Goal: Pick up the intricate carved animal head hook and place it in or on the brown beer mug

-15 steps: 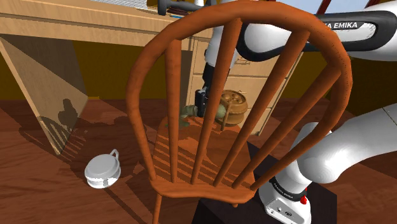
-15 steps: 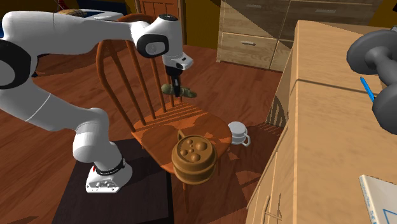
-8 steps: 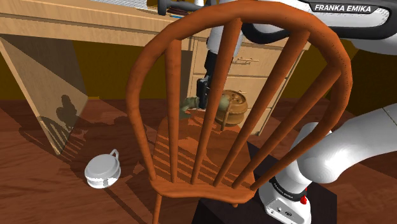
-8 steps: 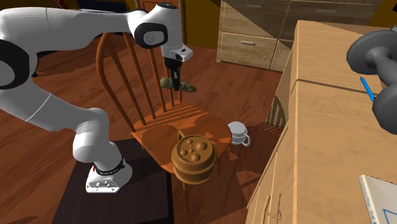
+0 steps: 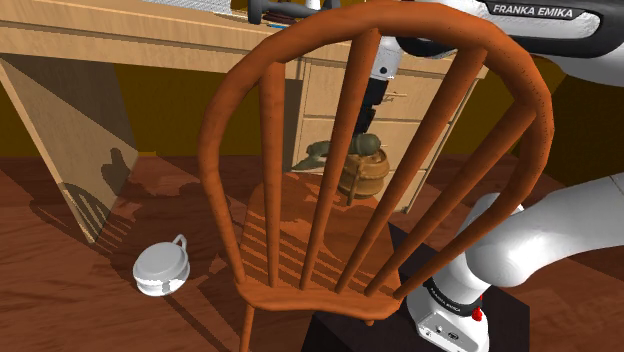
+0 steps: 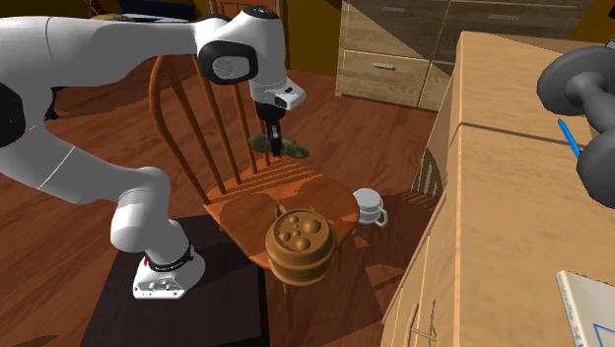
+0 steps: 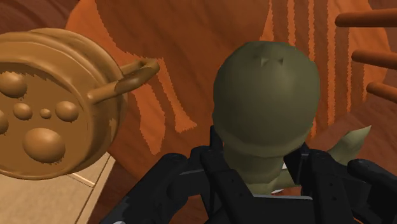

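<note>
Gripper (image 6: 271,137) clasping hook (image 7: 267,95), chair seat (image 6: 296,189) — wood floor (image 6: 375,128)

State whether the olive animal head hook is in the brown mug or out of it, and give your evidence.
Out: the tool clasps the hook above the chair seat, apart from the mug.

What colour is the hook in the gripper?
The hook is a plain dull olive green, clearest in the wrist view.

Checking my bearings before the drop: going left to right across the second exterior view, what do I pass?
Arm's base → brown mug → white cup → grey dumbbell.
</note>
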Motion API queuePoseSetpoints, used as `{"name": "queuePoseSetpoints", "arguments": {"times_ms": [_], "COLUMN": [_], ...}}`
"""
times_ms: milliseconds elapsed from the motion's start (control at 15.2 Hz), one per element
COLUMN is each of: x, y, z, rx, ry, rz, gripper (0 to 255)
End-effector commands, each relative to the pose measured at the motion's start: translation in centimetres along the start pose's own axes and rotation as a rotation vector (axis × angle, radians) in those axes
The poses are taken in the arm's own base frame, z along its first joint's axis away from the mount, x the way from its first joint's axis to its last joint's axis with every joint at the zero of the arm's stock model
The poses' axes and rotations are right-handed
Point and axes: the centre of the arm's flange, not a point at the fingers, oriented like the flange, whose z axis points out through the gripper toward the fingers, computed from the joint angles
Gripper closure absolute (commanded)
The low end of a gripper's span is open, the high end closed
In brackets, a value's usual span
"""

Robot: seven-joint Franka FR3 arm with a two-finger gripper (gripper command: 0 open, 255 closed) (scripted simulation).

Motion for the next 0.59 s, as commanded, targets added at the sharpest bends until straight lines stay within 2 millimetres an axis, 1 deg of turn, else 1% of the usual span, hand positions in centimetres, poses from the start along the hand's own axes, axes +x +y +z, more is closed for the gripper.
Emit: {"name": "queuePoseSetpoints", "arguments": {"times_ms": [0,528], "x": [0.2,0.1], "y": [2.7,13.2], "z": [-0.5,-2.1], "rx": [0.0,0.0], "ry": [0.0,0.0], "rz": [-0.001,-0.001], "gripper": [255,255]}}
